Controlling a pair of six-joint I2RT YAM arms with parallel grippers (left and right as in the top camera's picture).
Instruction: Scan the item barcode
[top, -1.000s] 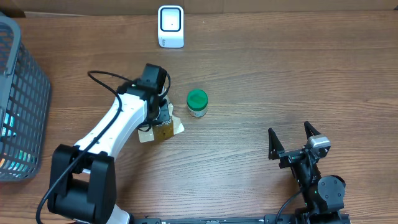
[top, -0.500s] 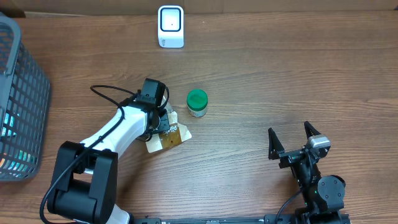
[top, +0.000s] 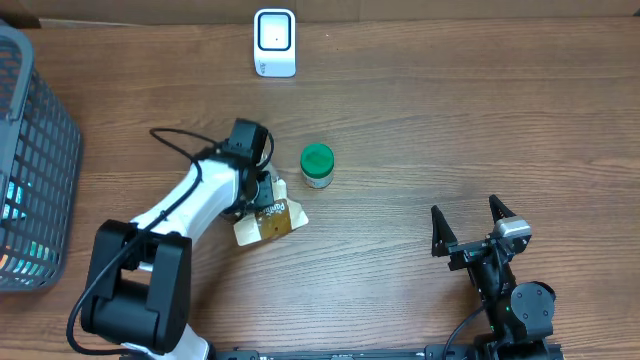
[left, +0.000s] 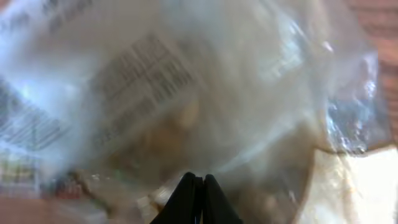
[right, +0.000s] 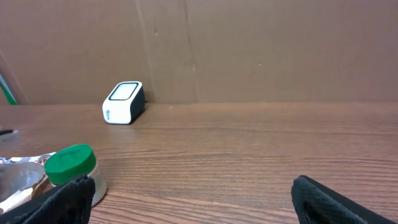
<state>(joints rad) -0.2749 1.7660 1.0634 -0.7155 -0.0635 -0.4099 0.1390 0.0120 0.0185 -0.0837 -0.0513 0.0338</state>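
Observation:
The item is a clear plastic bag (top: 266, 221) with brownish contents and a printed label, lying left of the table's centre. It fills the left wrist view as a blurred bag (left: 186, 106) with lines of print. My left gripper (top: 262, 191) is at the bag's upper edge. Its black fingers (left: 198, 182) are pressed together against the film, shut on the bag. The white scanner (top: 274, 43) stands at the table's far edge and shows as a scanner (right: 124, 102) in the right wrist view. My right gripper (top: 465, 208) rests open and empty at the front right.
A small jar with a green lid (top: 317, 166) stands just right of the bag, and the jar (right: 73, 169) also shows in the right wrist view. A grey wire basket (top: 30, 150) fills the left edge. A brown cardboard wall (right: 249, 50) backs the table.
The bag has turned and slid a little toward the front right with my left gripper. The left arm shifted slightly. The right arm has not moved.

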